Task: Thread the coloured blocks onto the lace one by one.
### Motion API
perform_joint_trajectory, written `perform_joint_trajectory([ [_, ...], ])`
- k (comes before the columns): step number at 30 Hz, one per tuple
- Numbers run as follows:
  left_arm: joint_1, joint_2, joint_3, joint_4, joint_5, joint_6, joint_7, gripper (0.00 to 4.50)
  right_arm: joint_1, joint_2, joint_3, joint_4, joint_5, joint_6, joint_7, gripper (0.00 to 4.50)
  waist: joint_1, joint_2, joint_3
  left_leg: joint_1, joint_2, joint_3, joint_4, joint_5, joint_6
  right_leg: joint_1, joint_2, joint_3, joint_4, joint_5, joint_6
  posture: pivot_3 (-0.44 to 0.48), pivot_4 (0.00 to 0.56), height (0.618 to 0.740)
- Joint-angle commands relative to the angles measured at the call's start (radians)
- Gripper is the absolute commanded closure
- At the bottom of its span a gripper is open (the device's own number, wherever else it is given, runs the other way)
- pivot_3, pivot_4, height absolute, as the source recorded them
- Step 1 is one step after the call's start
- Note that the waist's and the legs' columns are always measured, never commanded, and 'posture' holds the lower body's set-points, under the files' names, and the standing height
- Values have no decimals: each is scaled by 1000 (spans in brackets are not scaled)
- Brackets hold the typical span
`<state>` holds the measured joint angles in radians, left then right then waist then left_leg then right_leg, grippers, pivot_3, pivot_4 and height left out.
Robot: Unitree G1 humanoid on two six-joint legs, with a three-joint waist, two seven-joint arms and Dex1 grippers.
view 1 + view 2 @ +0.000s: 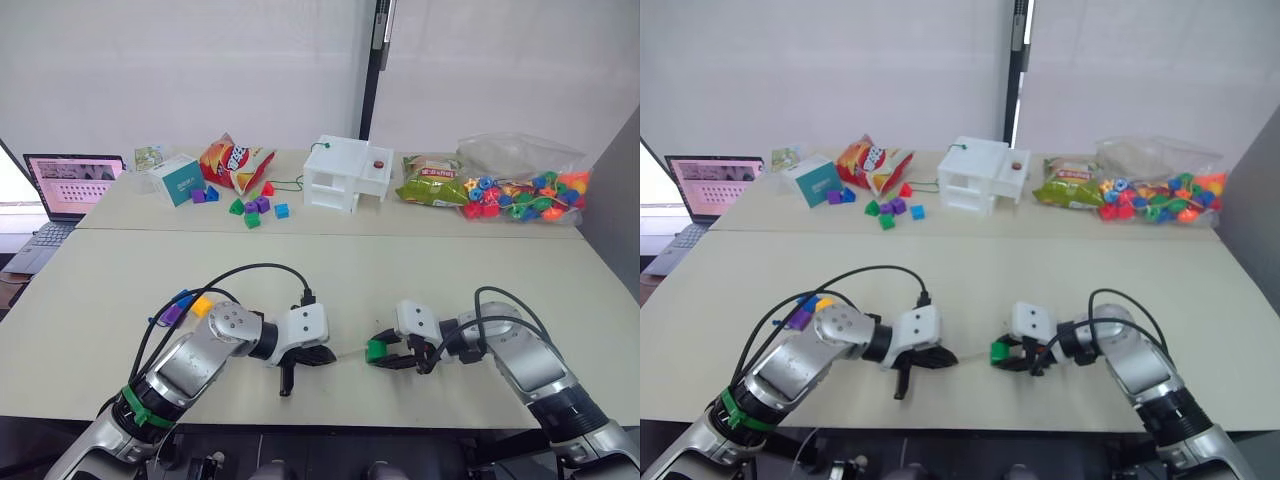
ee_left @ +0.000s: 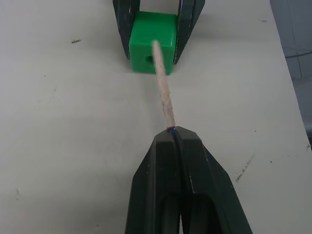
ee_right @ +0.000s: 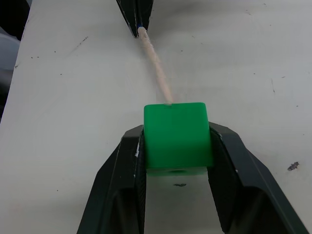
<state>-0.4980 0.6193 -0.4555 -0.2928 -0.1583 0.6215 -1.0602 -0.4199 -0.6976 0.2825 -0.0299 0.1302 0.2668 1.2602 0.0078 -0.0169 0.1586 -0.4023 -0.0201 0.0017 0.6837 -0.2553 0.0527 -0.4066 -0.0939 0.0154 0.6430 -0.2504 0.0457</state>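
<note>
Left wrist view shows the left gripper (image 2: 174, 131) pinched shut on the lace (image 2: 163, 92), its pale stiff tip pointing at 12 o'clock and meeting the green block (image 2: 152, 41). Right gripper (image 3: 176, 146) clamps that block between both fingers, just above the table (image 1: 330, 270). Purple, blue and yellow blocks (image 1: 185, 306) lie behind the left arm, near 9 o'clock.

- A bright green block (image 3: 178, 136) is showing between the black fingers (image 3: 122, 185) of the right gripper (image 1: 388, 355).
- The lace's pale cream tip (image 2: 164, 95) is meeting the block.
- Purple (image 1: 172, 314), yellow (image 1: 203, 306) and blue blocks (image 1: 182, 297) are lying on the beige table (image 1: 400, 270).
- A red-and-yellow snack bag (image 1: 235, 162) is sitting behind.
</note>
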Motion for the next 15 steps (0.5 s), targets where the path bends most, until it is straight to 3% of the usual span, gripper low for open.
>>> perform_joint_trajectory([
  [1,-16,-6,-3,-21,1,5,-1,4500,18,-4,24,-25,-7,9,5,3315,0,0,0,0,0,0,0,0,0,0,0,0,0,0,0,0,150,740],
  [15,-17,28,11,-1,12,12,1,4500,24,-9,21,-30,-8,13,1,3315,1,0,0,0,0,0,0,0,0,0,0,0,0,0,0,0,150,740],
])
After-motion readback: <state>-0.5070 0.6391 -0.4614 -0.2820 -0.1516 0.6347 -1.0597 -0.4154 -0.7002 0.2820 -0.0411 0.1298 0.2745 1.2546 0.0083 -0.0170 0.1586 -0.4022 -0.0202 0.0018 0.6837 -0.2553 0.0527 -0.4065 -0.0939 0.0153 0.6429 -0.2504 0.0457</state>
